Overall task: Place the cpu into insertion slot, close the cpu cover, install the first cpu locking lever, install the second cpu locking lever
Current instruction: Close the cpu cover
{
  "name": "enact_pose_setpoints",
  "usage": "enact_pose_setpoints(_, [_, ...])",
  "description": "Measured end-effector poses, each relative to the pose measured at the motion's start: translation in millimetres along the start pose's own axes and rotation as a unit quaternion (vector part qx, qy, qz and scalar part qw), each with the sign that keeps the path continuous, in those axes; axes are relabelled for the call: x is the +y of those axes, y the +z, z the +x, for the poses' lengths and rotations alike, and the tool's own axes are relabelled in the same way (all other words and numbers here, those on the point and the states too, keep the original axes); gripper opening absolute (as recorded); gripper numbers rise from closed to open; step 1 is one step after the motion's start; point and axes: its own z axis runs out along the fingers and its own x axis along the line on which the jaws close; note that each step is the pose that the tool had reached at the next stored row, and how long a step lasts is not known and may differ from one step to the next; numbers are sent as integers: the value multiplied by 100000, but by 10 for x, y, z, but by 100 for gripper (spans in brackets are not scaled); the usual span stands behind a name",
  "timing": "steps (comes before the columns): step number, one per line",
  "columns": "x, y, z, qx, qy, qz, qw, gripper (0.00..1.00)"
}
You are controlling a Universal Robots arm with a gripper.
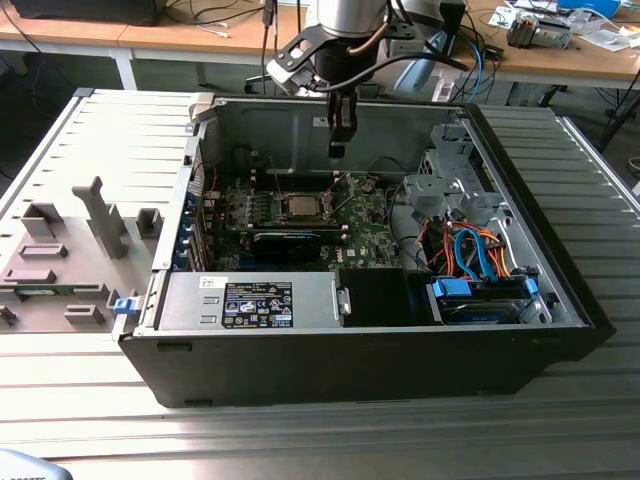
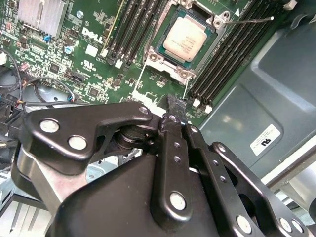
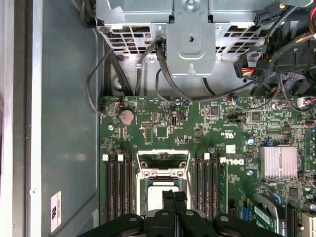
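Note:
The cpu [image 2: 187,39] lies flat in the insertion slot [image 2: 159,48] on the green motherboard [image 2: 94,64], its silvery top uncovered, and the cpu cover [image 2: 210,49] stands open beside it. A thin wire locking lever [image 2: 252,20] sticks out from one corner of the socket and another [image 2: 140,78] runs along its side. In the exterior view my gripper [image 1: 338,150] hangs above the cpu [image 1: 300,205], a little toward the exterior view's right. Its fingers [image 2: 175,106] are pressed together with nothing between them. In the first wrist view the fingertips [image 3: 174,196] partly hide the cpu [image 3: 157,196].
Black memory slots [image 2: 133,29] flank the socket on both sides. The open case's walls [image 1: 250,125] surround the board. A power supply [image 1: 255,300] sits at the front. A drive cage [image 1: 455,185] with orange and blue cables [image 1: 480,250] stands at the exterior view's right.

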Motion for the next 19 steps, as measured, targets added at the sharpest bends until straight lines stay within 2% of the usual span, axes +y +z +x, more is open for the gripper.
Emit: enact_pose_setpoints(19, [140,60,0,0,-1,-1,100000,11])
